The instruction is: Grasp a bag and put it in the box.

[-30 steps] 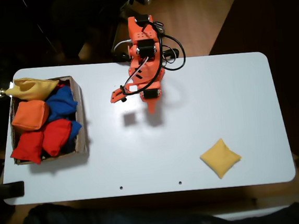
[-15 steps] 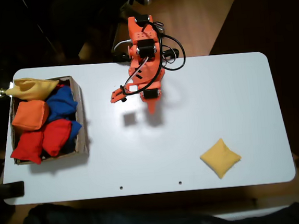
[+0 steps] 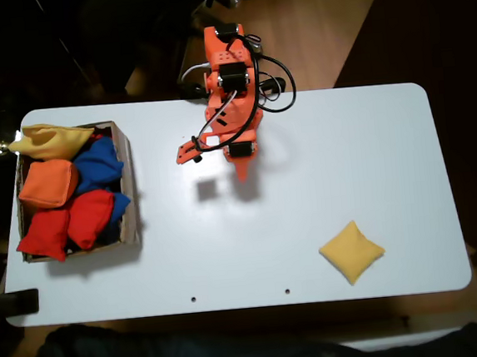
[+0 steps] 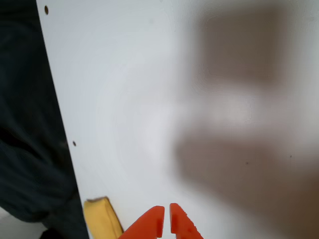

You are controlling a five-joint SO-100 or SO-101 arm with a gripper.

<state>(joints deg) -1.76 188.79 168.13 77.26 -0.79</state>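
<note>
The white table (image 3: 369, 142) holds the bag (image 3: 351, 251), far from the closed, empty end effector (image 4: 166, 221); reaching crooked could push it off.

bag (image 3: 351, 251): plain golden yellow, no pattern
box (image 3: 127, 188): brown cardboard
bags in the box: pale lemon yellow (image 3: 51, 141), orange (image 3: 47, 183), two blue, two red
table (image 3: 345, 152): plain white, with small dark dots along one edge
arm (image 3: 231, 95): bright orange, black motors, black and white cables
tool (image 4: 165, 223): bright orange fingers
floor (image 3: 317, 21): warm wood brown
</note>
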